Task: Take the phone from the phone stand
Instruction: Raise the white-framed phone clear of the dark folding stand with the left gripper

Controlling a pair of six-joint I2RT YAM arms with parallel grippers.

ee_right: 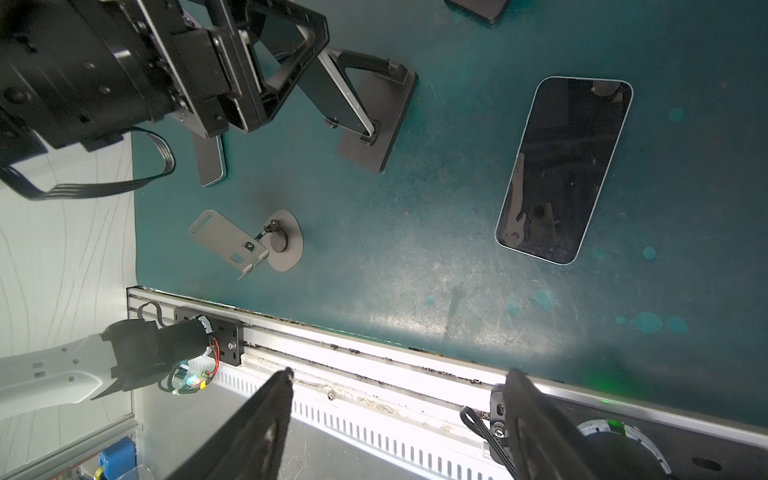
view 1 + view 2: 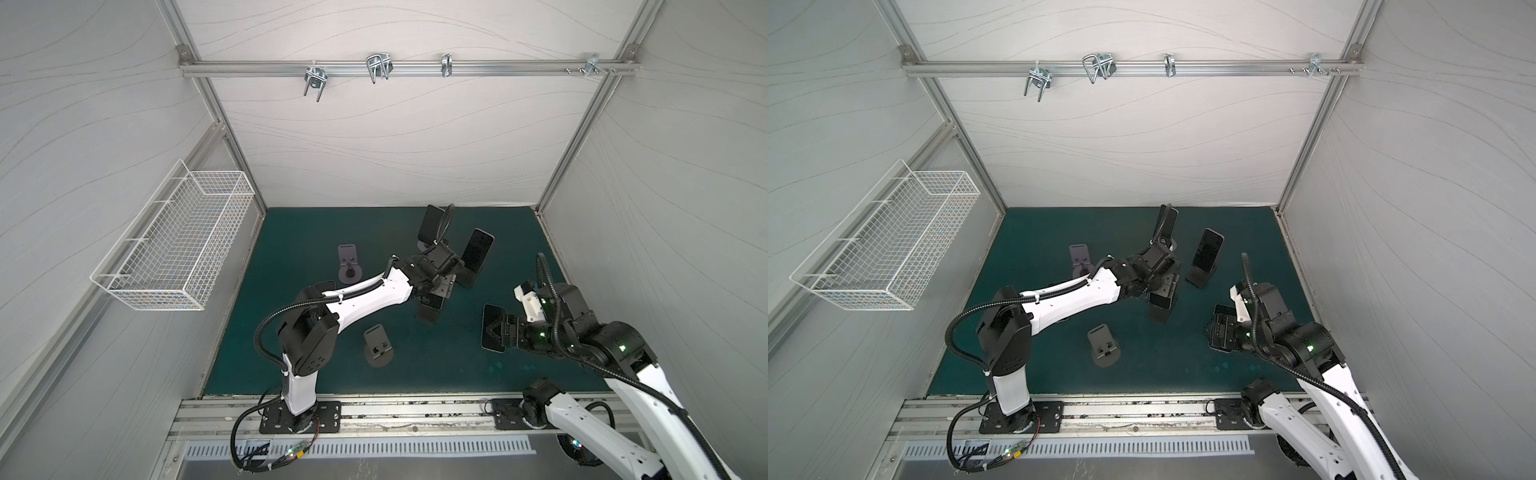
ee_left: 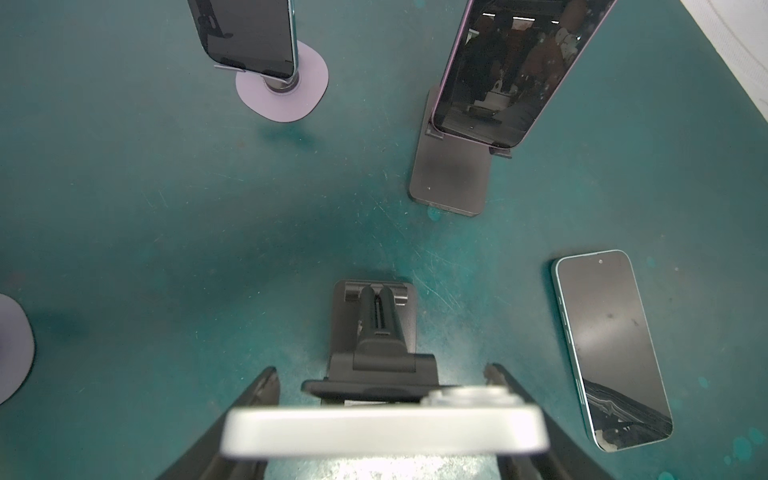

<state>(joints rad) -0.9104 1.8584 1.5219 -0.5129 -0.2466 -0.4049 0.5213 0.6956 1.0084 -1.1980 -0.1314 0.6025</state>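
Note:
A white phone [image 3: 386, 428] stands in a black folding phone stand [image 3: 374, 324] at mid-mat. My left gripper [image 3: 381, 372] is shut on the phone's upper end, one finger against each side edge. In the right wrist view the phone [image 1: 345, 99] leans on the stand [image 1: 374, 120], its lower edge in the stand's lip. In both top views the left gripper [image 2: 436, 291] [image 2: 1163, 286] hides most of the phone. My right gripper [image 1: 400, 375] is open and holds nothing. In a top view it [image 2: 494, 330] hovers over a phone lying flat [image 2: 490, 316].
Two more phones stand in stands behind: one on a round purple base [image 3: 282, 91], one on a dark rectangular base [image 3: 453, 183]. A teal phone [image 3: 611, 349] lies flat on the mat. Two stands without phones [image 2: 349, 266] [image 2: 378, 345] stand left and front. A wire basket [image 2: 174, 245] hangs on the left wall.

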